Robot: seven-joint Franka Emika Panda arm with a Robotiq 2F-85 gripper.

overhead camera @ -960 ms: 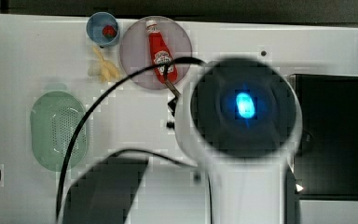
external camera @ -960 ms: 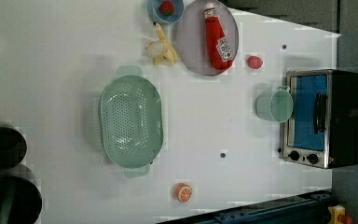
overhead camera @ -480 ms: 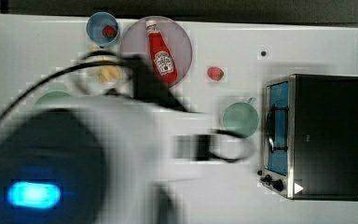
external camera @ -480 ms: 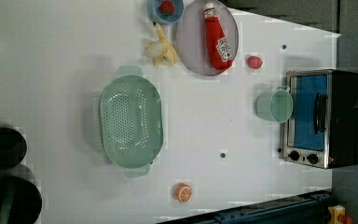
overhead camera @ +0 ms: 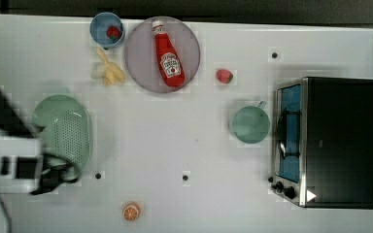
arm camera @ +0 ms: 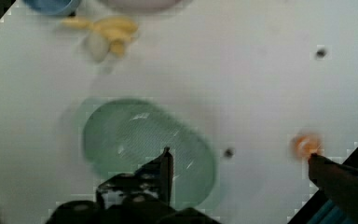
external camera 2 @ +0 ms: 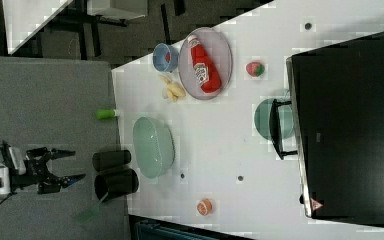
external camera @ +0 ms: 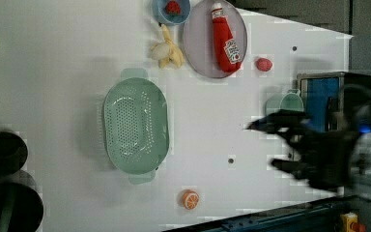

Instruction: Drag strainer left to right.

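Observation:
The strainer [overhead camera: 63, 130] is a pale mint-green oval colander lying flat on the white table toward the top view's left. It also shows in the left view [external camera: 135, 125], the right view [external camera 2: 153, 146] and the wrist view [arm camera: 144, 142]. Nothing is inside it. My gripper [external camera: 273, 145] is open, its dark fingers spread wide and nothing between them. In the left view it hangs far to the strainer's right, in front of the toaster oven. In the right view my gripper [external camera 2: 72, 164] is apart from the strainer. In the wrist view one fingertip [arm camera: 166, 161] overlaps the strainer's rim.
A greyish-purple plate [overhead camera: 141, 73] carries a ketchup bottle [overhead camera: 167, 56]. Around it are a blue bowl [overhead camera: 101, 26] with a strawberry, a banana [overhead camera: 107, 72], a red berry [overhead camera: 224, 75], a teal mug [overhead camera: 250, 124], a toaster oven [overhead camera: 337, 141] and an orange slice [overhead camera: 131, 211]. Black cups [external camera: 2, 152] stand at the left view's left.
In the top view my arm has swept from the middle to the left edge. In the left view the gripper has come into sight at the right. The strainer has not moved.

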